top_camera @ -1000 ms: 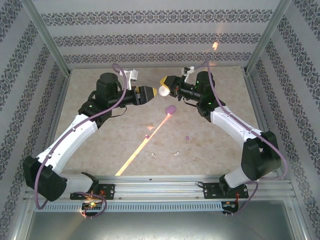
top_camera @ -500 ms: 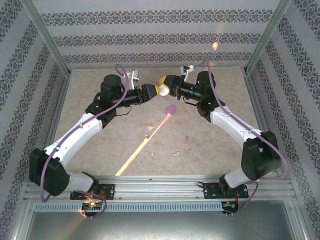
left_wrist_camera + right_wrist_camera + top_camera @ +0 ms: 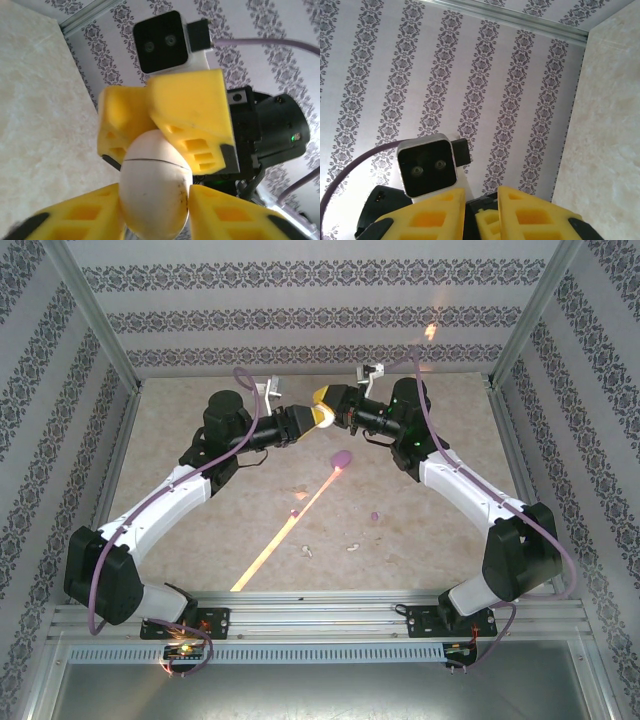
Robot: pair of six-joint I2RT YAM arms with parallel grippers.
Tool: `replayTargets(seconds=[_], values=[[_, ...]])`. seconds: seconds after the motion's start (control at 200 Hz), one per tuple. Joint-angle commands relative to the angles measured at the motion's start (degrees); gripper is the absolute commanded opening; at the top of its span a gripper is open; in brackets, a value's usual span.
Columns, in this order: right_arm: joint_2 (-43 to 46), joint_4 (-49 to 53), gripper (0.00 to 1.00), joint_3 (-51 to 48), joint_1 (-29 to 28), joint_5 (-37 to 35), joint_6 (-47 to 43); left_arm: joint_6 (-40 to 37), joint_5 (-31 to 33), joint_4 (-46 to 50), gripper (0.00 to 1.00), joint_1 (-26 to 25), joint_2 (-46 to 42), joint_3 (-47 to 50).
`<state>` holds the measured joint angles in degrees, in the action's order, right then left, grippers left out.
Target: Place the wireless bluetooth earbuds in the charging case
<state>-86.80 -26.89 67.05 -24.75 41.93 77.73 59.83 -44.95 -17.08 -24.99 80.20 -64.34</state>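
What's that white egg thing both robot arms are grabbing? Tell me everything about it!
The white case is egg-shaped, smooth and creamy, like plastic. A thin dark seam runs round it and looks closed, and it has a few small dark specks. It is held up off the table. The left pincer clamps its lower part from both sides, and the right pincer grips its top end with yellow fingers.

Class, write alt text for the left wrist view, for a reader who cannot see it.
A white, egg-shaped charging case with a thin seam is gripped between yellow fingers: the left tool from below, the right tool from above. Behind are a wrist camera, patterned wall and beige table.
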Motion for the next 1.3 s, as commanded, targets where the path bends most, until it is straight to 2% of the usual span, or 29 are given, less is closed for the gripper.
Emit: replayTargets(seconds=[0.0,0.06,0.175,0.295,0.4,0.505,0.604,0.754,0.919,1.004,1.294], values=[[0.3,-1.1,0.08,2.0,-0.8,2.2,-1.9,0.7,-1.9,-5.8,0.19,0.1,0.8,0.0],[1.0,1.2,0.13,2.4,-0.5,2.6,-3.9,0.1,-2.3,-5.9,0.12,0.0,0.6,0.1],[3.3,6.5,0.26,3.5,0.4,2.8,-8.3,-1.4,-2.3,-7.2,0.07,0.2,-0.2,0.6],[5.9,9.1,0.46,4.5,2.0,3.7,-11.5,-3.3,-1.8,-11.2,0.06,0.4,-1.6,2.2],[8.9,9.0,0.52,4.3,4.2,5.8,-13.2,-8.9,-0.9,-11.8,0.06,0.5,-3.8,3.2],[11.9,10.8,0.53,4.2,5.0,7.2,-17.7,-15.6,-0.4,-11.4,0.06,0.5,-6.1,4.2],[13.8,16.1,0.53,5.6,3.9,8.7,-24.5,-17.9,-0.7,-15.6,0.06,0.4,-7.6,6.1],[14.9,25.5,0.54,7.9,1.5,7.1,-35.1,-15.6,-3.3,-24.5,0.06,0.4,-6.9,7.4],[14.0,29.3,0.53,9.9,-1.2,6.7,-40.0,-12.5,-4.6,-32.1,0.06,0.5,-6.0,8.6],[13.2,29.9,0.49,10.7,-2.5,7.1,-41.0,-13.1,-5.0,-31.3,0.06,0.4,-6.3,8.6],[11.8,26.4,0.26,11.1,-2.9,8.0,-39.6,-15.8,-6.3,-28.0,0.06,0.5,-8.2,9.1]])
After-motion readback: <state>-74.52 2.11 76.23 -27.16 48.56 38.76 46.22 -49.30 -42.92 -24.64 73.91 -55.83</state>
